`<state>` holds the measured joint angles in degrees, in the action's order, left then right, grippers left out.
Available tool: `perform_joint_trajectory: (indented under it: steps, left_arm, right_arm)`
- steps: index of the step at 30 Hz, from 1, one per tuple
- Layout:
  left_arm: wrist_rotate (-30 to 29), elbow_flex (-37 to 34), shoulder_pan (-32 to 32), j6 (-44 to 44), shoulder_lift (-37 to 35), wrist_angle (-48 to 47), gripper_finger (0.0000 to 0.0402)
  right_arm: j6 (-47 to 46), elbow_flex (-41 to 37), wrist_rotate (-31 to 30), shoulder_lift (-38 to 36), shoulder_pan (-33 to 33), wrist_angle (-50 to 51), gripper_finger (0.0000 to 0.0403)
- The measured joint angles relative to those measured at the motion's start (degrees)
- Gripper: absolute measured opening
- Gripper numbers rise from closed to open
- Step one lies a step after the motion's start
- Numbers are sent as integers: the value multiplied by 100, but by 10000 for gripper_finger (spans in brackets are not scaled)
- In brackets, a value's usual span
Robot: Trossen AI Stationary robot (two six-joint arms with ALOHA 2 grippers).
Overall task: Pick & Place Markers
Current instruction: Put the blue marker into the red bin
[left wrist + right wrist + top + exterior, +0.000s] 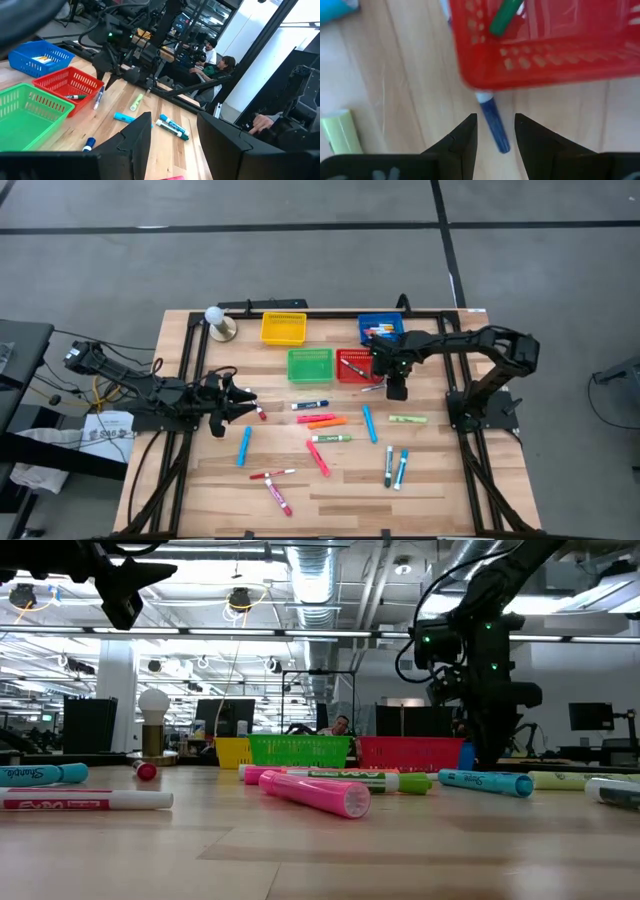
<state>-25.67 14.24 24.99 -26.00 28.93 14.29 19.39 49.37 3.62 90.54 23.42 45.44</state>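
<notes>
Many capped markers lie scattered on the wooden table: a blue one, a pink one, an orange one, a green one and a yellow-green one. My right gripper hangs open by the red basket's corner. In the right wrist view its fingers stand on either side of a blue-capped marker that lies flat, one end under the basket's edge. My left gripper is open and empty, raised over the table's left part, beside a red-capped marker.
Yellow, blue and green mesh baskets stand along the far side with the red one. A white bulb on a round base sits at the far left corner. People sit at desks beyond the table.
</notes>
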Motion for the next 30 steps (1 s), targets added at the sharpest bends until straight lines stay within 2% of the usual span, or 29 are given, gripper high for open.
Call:
perform_joint_trajectory:
  steps: [8,15,30]
  left_arm:
    - [0,0,0,0,0,28,159]
    - [0,0,0,0,0,36,159]
    - [0,0,0,0,0,56,159]
  right_arm:
    - [17,-598,43,-44,4,-604,122]
    - [-88,-680,-35,-48,-7,-744,119]
    - [-86,-673,-60,-45,-95,-578,46]
